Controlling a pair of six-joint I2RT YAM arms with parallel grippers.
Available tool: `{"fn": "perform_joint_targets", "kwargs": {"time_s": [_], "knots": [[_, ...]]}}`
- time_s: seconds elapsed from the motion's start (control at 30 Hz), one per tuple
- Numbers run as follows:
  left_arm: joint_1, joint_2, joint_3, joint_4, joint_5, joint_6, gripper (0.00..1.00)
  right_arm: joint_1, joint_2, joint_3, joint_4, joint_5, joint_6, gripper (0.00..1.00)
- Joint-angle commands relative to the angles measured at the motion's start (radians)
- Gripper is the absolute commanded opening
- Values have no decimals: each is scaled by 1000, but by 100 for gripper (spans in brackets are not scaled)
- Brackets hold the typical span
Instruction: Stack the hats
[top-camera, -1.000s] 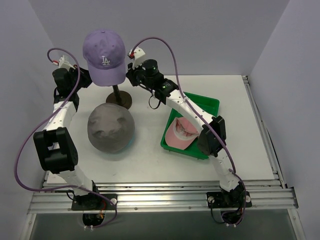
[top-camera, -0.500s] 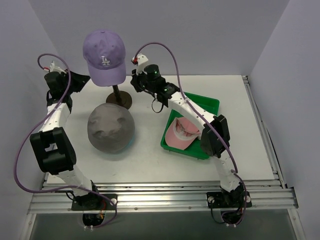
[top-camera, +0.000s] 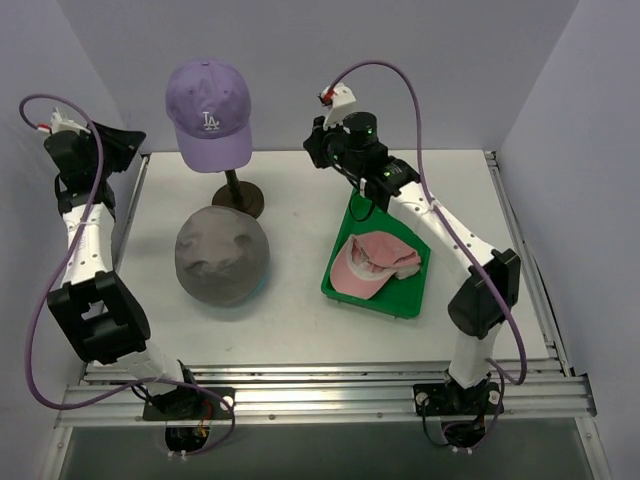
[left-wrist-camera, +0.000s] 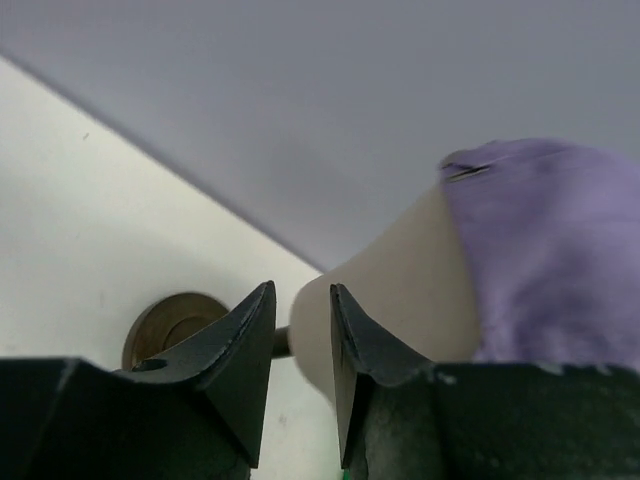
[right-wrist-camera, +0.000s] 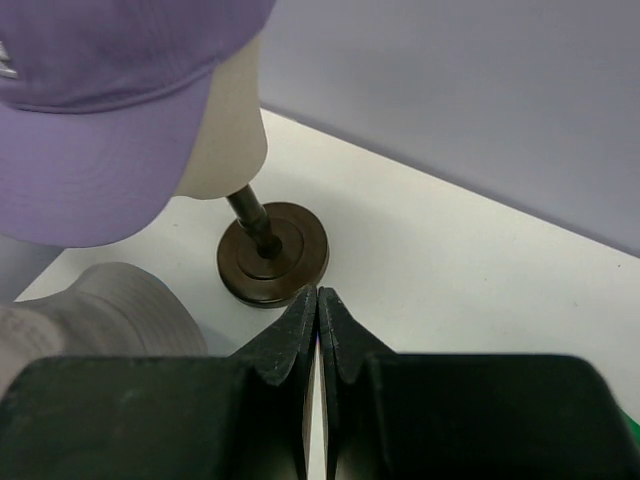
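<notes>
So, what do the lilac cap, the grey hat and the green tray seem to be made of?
Lilac cap: matte woven cloth, stitched seams, probably cotton.
Grey hat: soft, dull fabric, slumped with dimples.
Green tray: likely plastic, smooth, uniform colour.

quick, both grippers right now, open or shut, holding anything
Left gripper: fingers a little apart, open, holding nothing.
Right gripper: fingers pressed together, shut, holding nothing.
</notes>
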Motion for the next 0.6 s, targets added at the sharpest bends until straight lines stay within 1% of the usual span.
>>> {"fn": "perform_joint_targets", "kwargs": {"time_s": [0.0, 0.27, 0.43, 0.57], "knots": [[-7, -62, 89, 117, 15, -53, 37, 4, -108, -65, 41, 17, 16, 0], [-61, -10, 74, 256, 20, -99, 38, 5, -233, -251, 100, 15, 45, 0], [-98, 47, 123, 288, 31, -82, 38, 5, -318, -338, 127, 17, 48, 0], [-136, 65, 141, 306, 8, -60, 38, 2, -361, -387, 127, 21, 43, 0]]}}
